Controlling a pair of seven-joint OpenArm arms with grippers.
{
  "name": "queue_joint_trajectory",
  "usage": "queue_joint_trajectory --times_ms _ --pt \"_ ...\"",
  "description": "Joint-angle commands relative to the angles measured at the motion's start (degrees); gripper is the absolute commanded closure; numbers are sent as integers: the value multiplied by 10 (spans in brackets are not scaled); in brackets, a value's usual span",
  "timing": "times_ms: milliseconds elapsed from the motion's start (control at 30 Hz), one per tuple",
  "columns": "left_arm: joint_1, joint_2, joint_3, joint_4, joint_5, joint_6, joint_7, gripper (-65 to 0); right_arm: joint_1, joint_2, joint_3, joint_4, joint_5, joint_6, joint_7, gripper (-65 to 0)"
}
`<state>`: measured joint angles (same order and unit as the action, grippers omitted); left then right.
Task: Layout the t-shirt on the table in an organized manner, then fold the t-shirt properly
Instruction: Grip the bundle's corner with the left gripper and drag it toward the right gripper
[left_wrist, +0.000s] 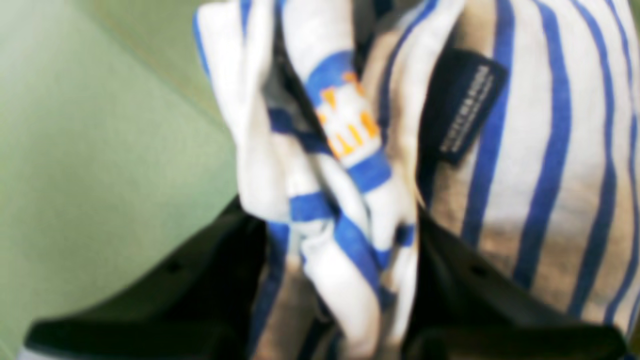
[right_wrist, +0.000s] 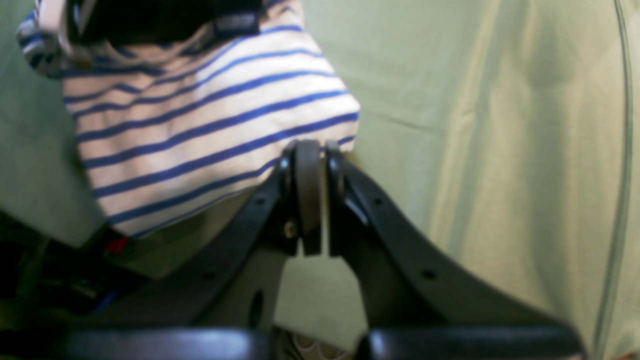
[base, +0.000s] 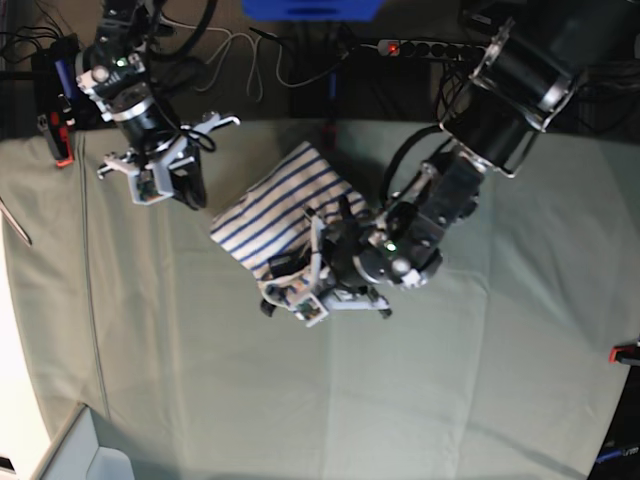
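The t-shirt, white with blue stripes, lies bunched in a heap on the table left of the middle. My left gripper is at the heap's near end, shut on a twisted bunch of striped cloth between its black fingers. A dark label and an orange print show on the cloth. My right gripper hovers at the back left, just beyond the shirt's corner. Its pads are shut together with nothing between them.
Red clamps sit at the left edge and right edge of the pale green table cloth. Behind the table are a power strip, cables and a blue box. A pale box corner shows at the near left.
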<state>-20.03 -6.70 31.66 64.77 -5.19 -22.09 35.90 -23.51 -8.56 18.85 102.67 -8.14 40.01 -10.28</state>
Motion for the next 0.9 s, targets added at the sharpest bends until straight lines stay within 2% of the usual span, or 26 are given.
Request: queue_joint_trajectory --times_ms 0,167,400,467,700,867 --pt "-17 9 2 -1 5 1 -19 -5 0 1 0 12 12 0 16 0" --pt "-29 31 4 -50 44 1 -46 -5 0 1 0 12 12 0 16 0" --pt "-42 33 8 -48 47 0 -51 -5 3 1 0 12 12 0 16 0" --pt "-57 46 14 -53 48 0 -51 -5 4 1 -2 11 12 0 16 0" --pt "-93 53 95 -55 48 0 -51 -5 5 3 0 11 12 0 16 0" --pt "-95 68 104 -56 48 0 -51 -5 6 4 12 12 12 0 19 0"
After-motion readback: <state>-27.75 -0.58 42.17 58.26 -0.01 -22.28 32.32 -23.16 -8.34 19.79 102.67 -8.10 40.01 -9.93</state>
